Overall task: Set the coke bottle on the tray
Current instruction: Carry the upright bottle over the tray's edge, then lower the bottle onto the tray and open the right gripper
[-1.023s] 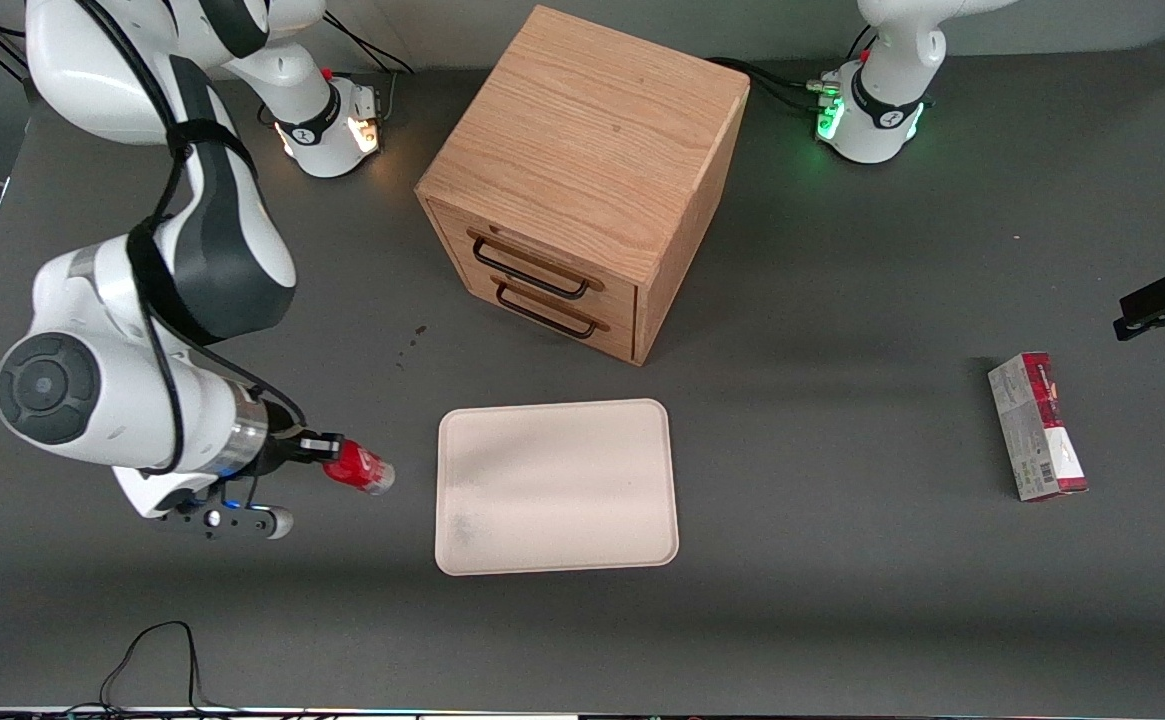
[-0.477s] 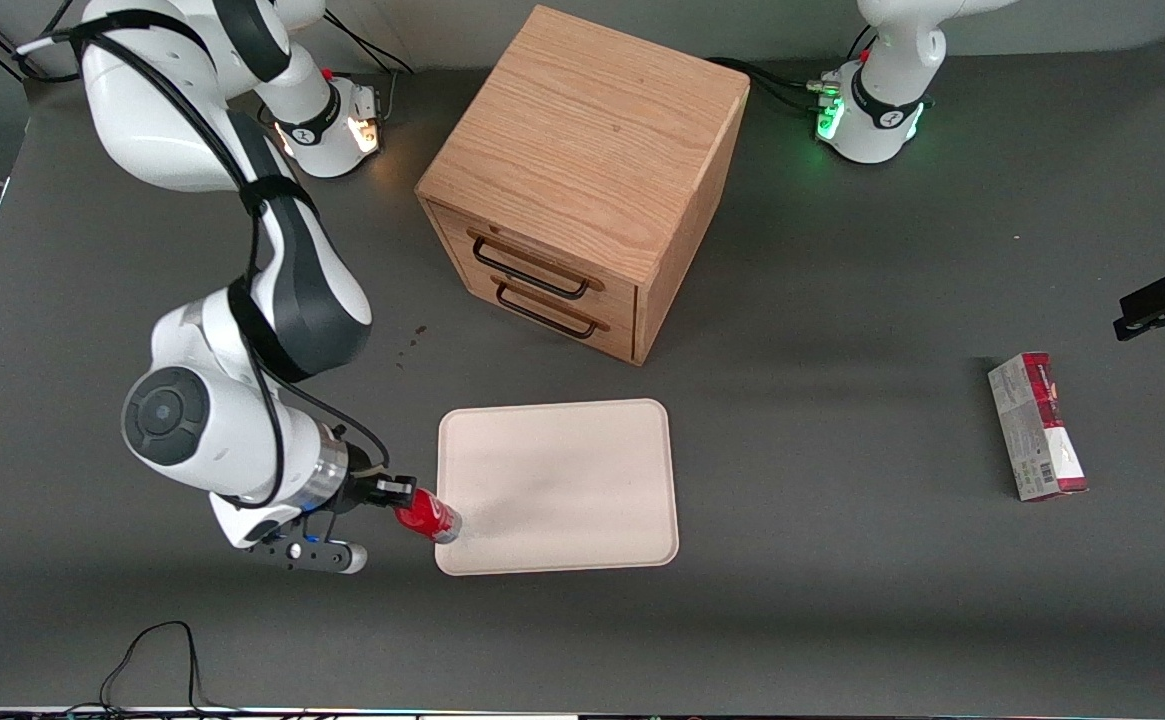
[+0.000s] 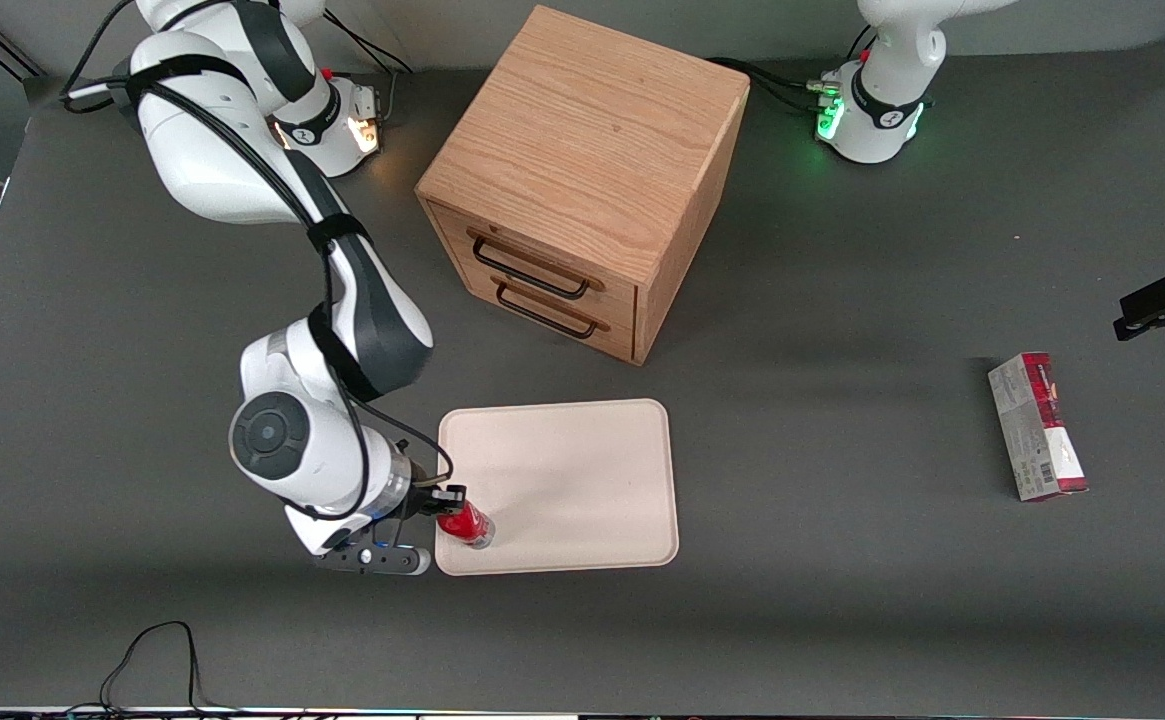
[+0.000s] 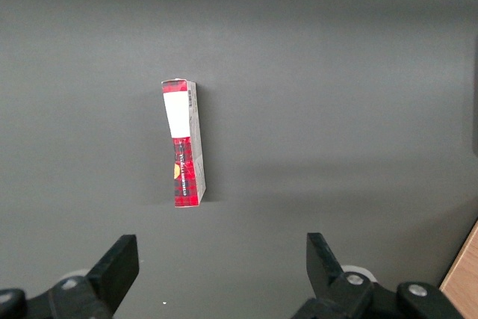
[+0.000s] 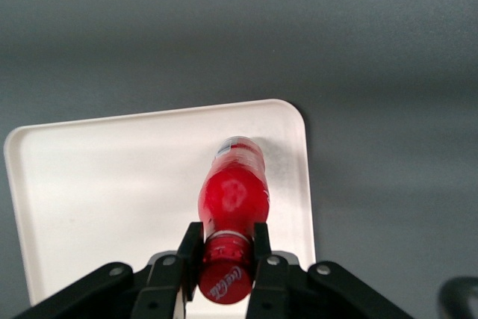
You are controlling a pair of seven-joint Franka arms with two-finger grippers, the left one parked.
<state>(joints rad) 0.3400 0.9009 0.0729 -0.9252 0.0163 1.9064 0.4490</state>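
I saw the gripper (image 5: 224, 255) clamped on the coke bottle (image 3: 465, 522) just below its cap, holding it over the tray (image 3: 582, 470) near the corner closest to the front camera and the working arm. Most of the tray lay bare. Cabinet (image 3: 582, 180) farther away; carton (image 3: 1036, 426) toward the parked arm's end.
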